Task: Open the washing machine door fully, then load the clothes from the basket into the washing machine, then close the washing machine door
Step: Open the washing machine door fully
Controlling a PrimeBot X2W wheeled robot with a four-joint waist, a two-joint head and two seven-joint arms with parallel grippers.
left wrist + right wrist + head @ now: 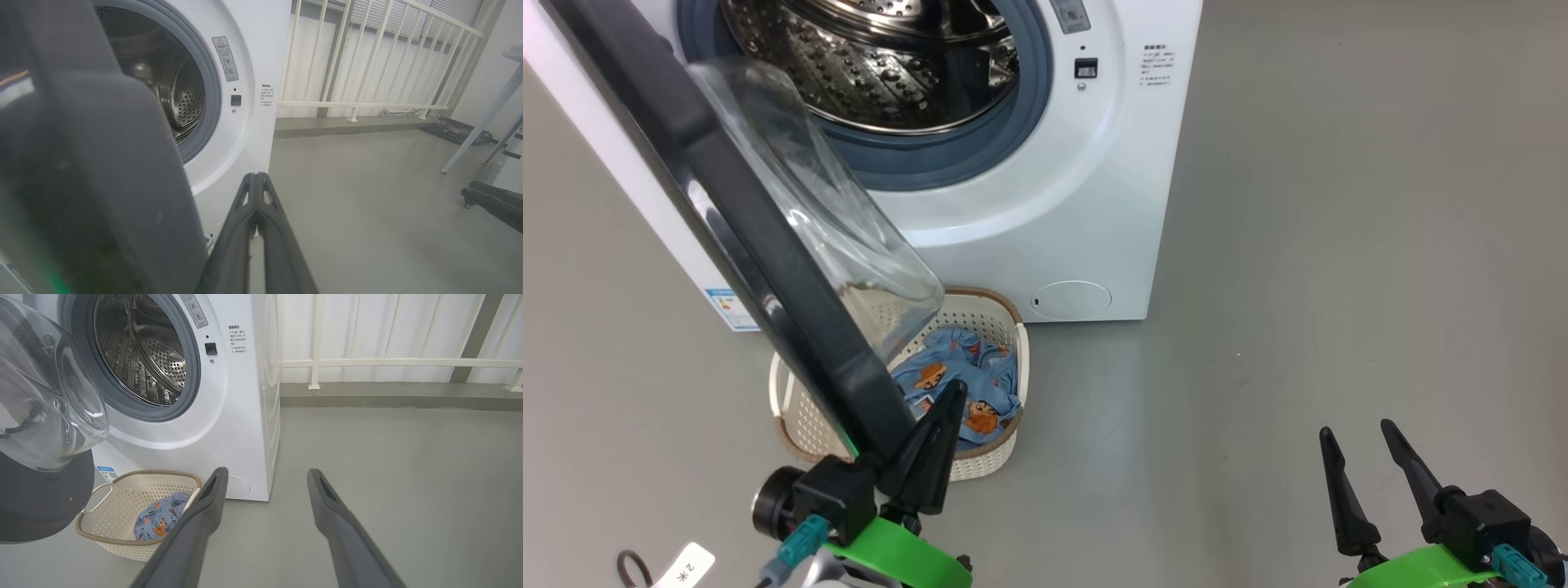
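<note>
Standing open, the washing machine door (727, 204) hides part of the basket (1001, 327).

Glossy black door rim (768, 269), perforated steel drum (882, 73)

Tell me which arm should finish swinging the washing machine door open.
Left. The left gripper, shut, sits by the lower rim of the washing machine door, on its inner side; the right gripper hangs open over the floor, well away from it.
</note>
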